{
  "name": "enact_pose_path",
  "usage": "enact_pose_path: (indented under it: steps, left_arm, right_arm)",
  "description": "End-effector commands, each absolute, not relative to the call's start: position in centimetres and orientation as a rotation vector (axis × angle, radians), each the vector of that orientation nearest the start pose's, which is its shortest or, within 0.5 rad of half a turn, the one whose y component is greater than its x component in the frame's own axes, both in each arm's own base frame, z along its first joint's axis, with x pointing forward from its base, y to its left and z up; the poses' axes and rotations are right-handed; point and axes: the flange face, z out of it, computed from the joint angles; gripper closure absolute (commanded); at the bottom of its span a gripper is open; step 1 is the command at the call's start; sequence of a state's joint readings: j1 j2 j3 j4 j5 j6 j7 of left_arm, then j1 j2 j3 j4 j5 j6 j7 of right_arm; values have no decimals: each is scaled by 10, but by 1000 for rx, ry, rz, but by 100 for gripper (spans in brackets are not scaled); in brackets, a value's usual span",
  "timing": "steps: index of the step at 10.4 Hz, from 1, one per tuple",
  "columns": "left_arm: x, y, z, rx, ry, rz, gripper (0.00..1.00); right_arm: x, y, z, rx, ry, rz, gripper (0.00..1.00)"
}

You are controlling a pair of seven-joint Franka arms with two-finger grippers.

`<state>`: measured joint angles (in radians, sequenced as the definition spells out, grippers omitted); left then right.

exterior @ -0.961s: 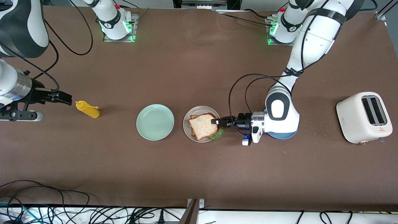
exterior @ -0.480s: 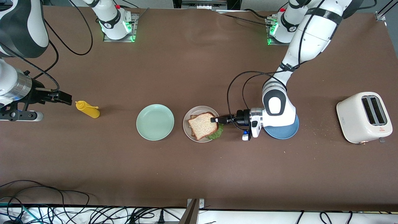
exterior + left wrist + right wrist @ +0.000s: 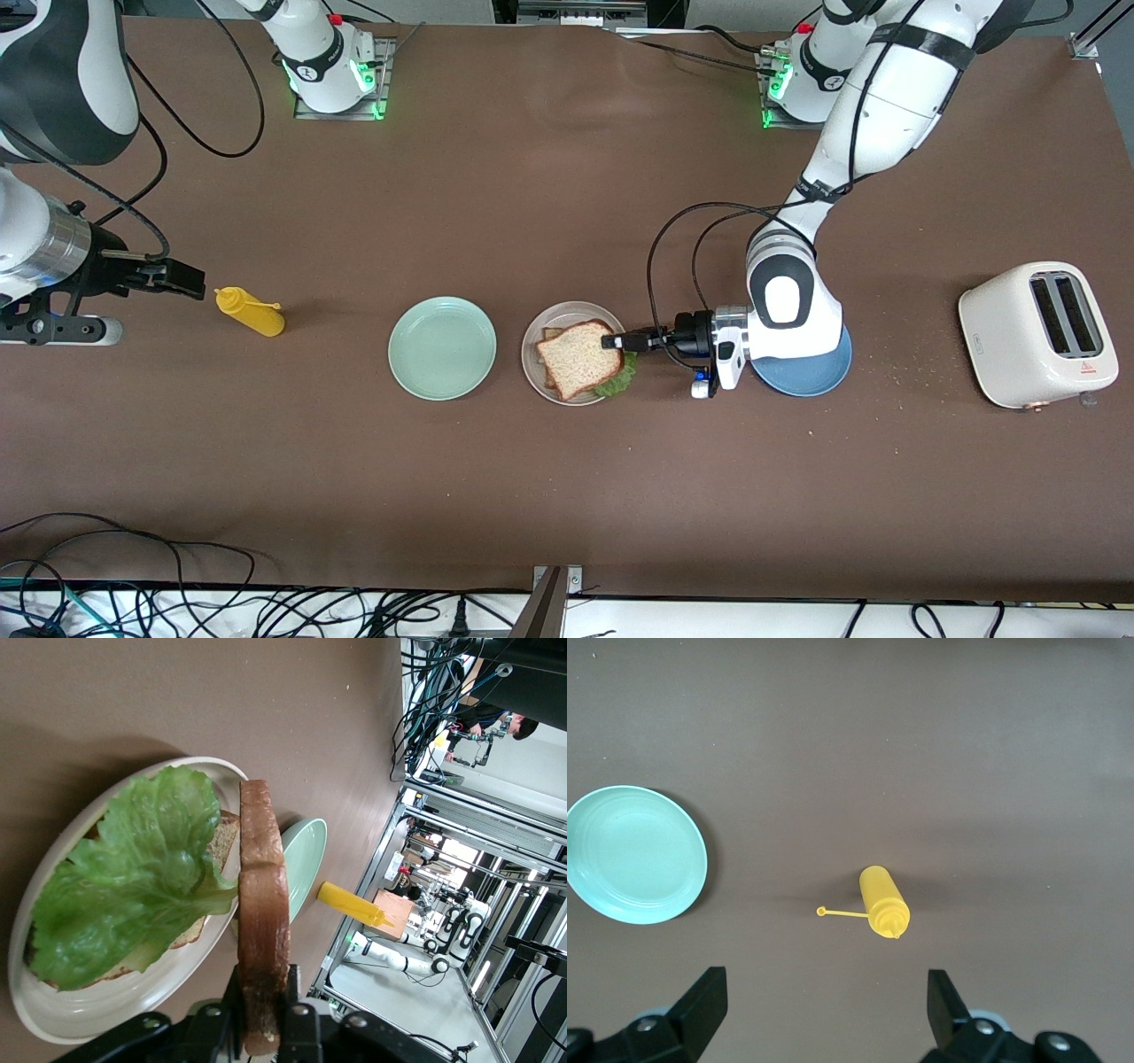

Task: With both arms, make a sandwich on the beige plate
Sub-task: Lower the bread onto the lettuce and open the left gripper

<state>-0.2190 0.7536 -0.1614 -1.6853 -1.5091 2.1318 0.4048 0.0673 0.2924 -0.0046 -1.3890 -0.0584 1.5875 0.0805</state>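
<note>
The beige plate [image 3: 530, 357] lies mid-table with a lower bread slice [image 3: 225, 838] and a ruffled green lettuce leaf [image 3: 133, 877] on it. My left gripper [image 3: 611, 342] is shut on the crust edge of a second brown bread slice [image 3: 576, 359] and holds it level over the lettuce. In the left wrist view that slice [image 3: 264, 930] shows edge-on between the black fingers, slightly above the leaf. A bit of lettuce [image 3: 620, 381] sticks out past the plate's rim [image 3: 89, 1019]. My right gripper [image 3: 182, 279] waits open over the table at the right arm's end.
A mint-green plate [image 3: 442, 348] lies beside the beige plate toward the right arm's end. A yellow squeeze bottle [image 3: 251, 312] lies on its side by the right gripper. Under the left arm's wrist is a blue plate [image 3: 811, 377]. A white toaster [image 3: 1036, 334] stands at the left arm's end.
The left arm has carried the bread slice a little farther over the beige plate, uncovering more of the blue plate. The right arm has not moved.
</note>
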Motion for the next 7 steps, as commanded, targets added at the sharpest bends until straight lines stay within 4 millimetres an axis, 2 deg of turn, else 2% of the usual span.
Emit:
enact_pose_path:
  steps: [1, 5, 6, 7]
  left_arm:
    - [611, -264, 177, 1966, 319, -235, 0]
    - [616, -252, 179, 2028, 267, -228, 0]
    - [618, -245, 179, 2044, 261, -220, 0]
    - [628, -234, 188, 2088, 217, -197, 0]
  right_arm:
    - [633, 32, 537, -3209, 10, 138, 0]
    - [633, 32, 537, -3209, 10, 138, 0]
    - [633, 32, 537, -3209, 10, 138, 0]
    - [633, 32, 537, -3209, 10, 138, 0]
